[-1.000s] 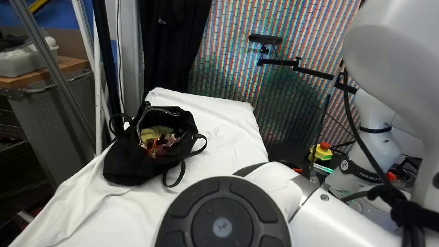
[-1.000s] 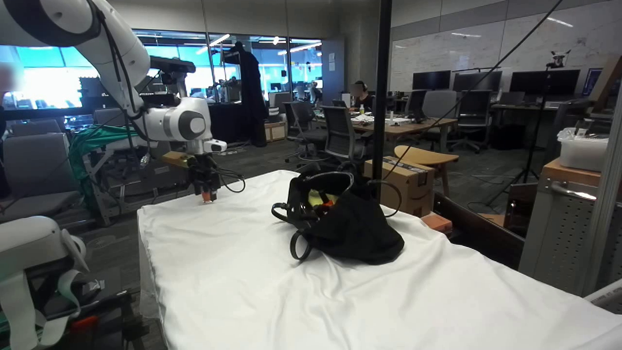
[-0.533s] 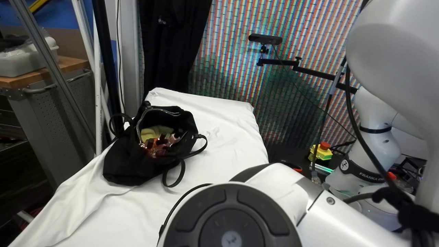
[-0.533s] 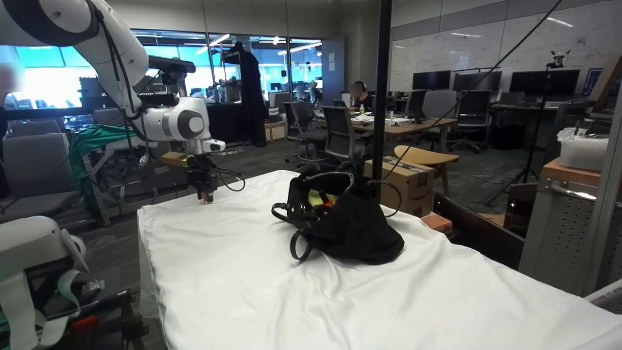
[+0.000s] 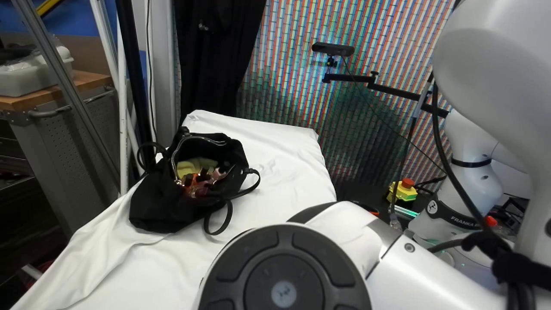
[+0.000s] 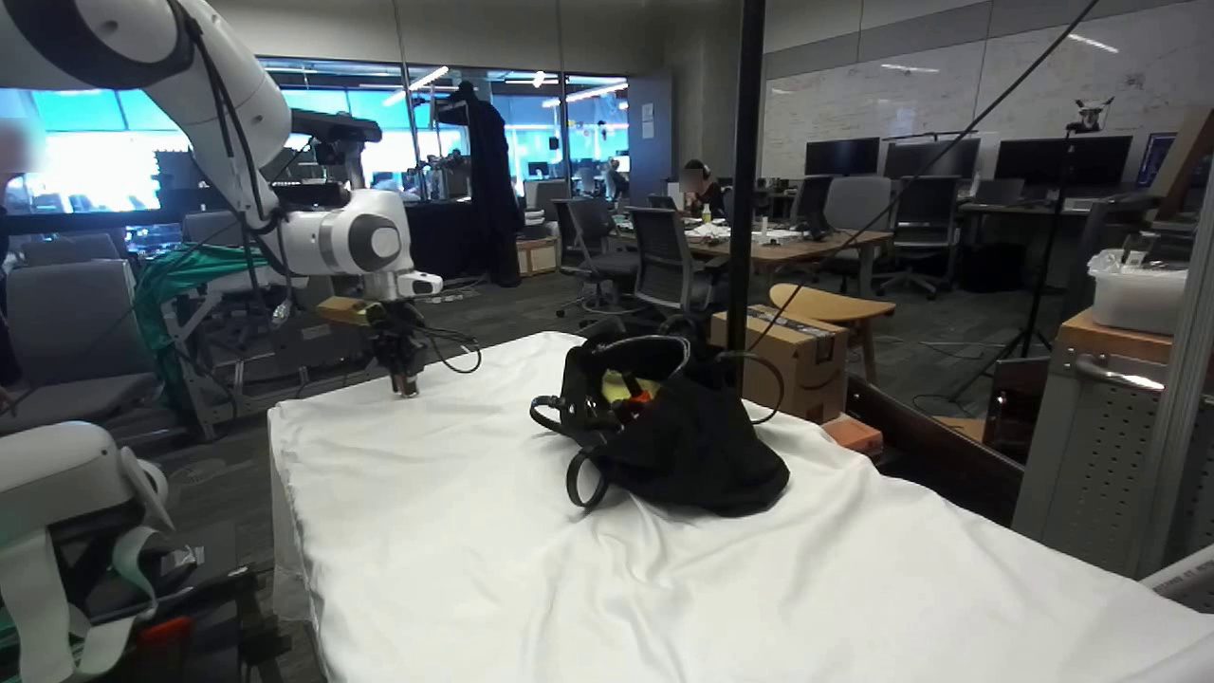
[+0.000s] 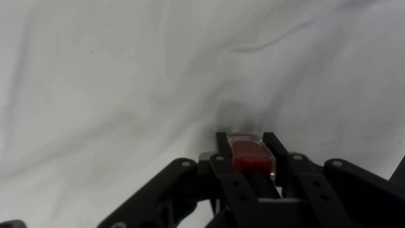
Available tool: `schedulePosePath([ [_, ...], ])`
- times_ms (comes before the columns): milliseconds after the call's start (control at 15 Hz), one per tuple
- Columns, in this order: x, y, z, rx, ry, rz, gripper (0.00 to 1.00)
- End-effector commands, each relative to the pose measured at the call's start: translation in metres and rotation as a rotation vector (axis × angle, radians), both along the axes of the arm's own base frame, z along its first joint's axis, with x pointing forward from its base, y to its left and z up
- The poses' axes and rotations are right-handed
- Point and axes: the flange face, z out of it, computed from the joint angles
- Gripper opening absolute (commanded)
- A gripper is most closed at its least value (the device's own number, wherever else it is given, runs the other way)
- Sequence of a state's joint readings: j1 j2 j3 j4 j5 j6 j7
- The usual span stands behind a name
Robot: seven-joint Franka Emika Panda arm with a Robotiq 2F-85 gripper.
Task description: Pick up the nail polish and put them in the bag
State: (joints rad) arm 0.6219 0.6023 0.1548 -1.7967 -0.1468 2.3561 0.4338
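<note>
While the claw (image 7: 247, 148) grasps a red bottle (image 7: 252, 156), black cap (image 7: 259, 183) tucked back between the fingers (image 7: 224, 146), the bag (image 6: 702, 460) sits open well apart on the white cloth (image 6: 455, 531), more bottles (image 5: 197, 190) inside. Whether the held bottle touches the cloth, I cannot tell.

Its arm (image 6: 254, 104) is white, its cables (image 5: 436, 129) and gripper (image 7: 246, 142) black.

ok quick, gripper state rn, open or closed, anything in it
Gripper: closed, holding a red nail polish bottle between its fingertips.
</note>
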Motion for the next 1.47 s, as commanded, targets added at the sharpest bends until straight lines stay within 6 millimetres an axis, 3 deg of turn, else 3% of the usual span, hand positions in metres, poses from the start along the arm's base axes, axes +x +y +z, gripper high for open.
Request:
schedulePosePath([
  [0,0.003,-0.012,0.007,-0.033,-0.015,-0.022,0.15],
  [333,0.023,-0.040,0.020,-0.046,-0.024,-0.080,0.15],
  [600,0.047,-0.079,0.040,-0.048,-0.047,-0.149,0.15],
  [1400,0.121,-0.230,0.149,-0.019,-0.179,-0.408,0.15],
])
